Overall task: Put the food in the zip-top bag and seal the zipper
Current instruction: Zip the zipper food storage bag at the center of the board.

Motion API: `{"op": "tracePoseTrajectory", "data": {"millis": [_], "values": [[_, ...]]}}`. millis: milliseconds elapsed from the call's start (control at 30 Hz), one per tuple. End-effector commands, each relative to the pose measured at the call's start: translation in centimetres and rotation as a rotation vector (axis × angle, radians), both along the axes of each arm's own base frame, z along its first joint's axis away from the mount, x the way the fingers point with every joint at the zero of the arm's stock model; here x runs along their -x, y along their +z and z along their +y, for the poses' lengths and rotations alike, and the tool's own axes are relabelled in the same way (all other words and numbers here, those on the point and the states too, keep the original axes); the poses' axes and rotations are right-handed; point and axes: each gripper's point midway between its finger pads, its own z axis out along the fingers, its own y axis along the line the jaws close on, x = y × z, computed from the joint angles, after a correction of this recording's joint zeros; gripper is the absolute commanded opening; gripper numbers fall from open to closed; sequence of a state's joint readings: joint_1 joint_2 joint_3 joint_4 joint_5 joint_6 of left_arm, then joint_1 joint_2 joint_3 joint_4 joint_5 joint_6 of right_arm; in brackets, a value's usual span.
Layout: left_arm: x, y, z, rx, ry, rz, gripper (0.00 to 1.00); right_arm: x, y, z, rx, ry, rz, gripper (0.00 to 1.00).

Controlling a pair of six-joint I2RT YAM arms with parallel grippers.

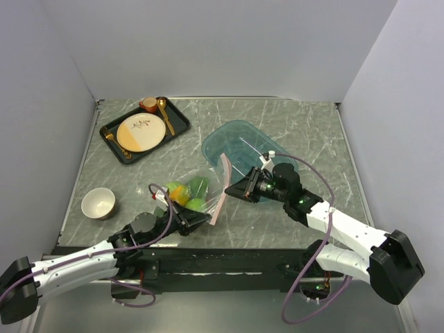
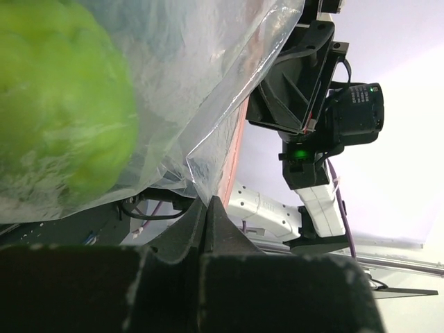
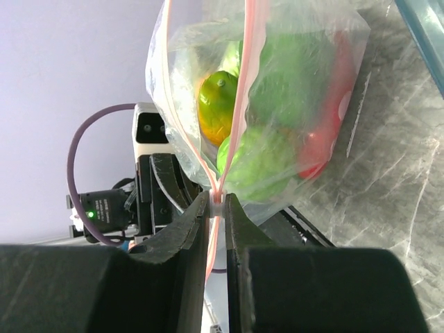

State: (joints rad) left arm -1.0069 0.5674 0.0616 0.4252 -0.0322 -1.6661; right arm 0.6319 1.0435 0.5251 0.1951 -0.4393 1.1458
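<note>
Pinching zipper (image 3: 248,69) narrowly with right gripper (image 3: 216,201), zip-top bag (image 2: 208,69) edge with closed left gripper (image 2: 209,205). Risk of strip slipping from between jaws if slid crooked.

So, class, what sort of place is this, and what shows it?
Probably a robot test bench dressed as a kitchen counter: plain walls box in a marble-look table, two robot arms sit at its near edge, and a black tray holds a plate.

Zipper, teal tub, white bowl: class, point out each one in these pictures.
zipper (image 3: 250,62), right wrist view, on the pink strip partway along.
tub (image 1: 236,139), top view, on its bare floor.
bowl (image 1: 98,203), top view, on its inner hollow.
</note>
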Motion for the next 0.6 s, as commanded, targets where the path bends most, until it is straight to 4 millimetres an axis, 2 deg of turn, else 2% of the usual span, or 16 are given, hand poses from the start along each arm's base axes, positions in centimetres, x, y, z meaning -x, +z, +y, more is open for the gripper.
{"op": "tracePoseTrajectory", "data": {"millis": [0,167,267,567], "values": [[1.1,-2.0,-0.2,-0.034,-0.052,0.024,0.01,-2.6,1.9,-0.8,-0.017,-0.089,-0.092,0.03],[1.3,-2.8,-0.6,-0.107,-0.079,0.018,0.01,-3.9,1.3,-1.7,0.053,-0.134,-0.109,0.03],[1.3,-3.8,-0.9,-0.172,-0.097,0.02,0.01,-4.8,0.3,-2.6,0.102,-0.161,-0.107,0.03],[1.0,-3.8,-1.6,-0.21,-0.109,-0.001,0.01,-6.4,0.1,-4.4,0.127,-0.202,-0.132,0.03]]}}
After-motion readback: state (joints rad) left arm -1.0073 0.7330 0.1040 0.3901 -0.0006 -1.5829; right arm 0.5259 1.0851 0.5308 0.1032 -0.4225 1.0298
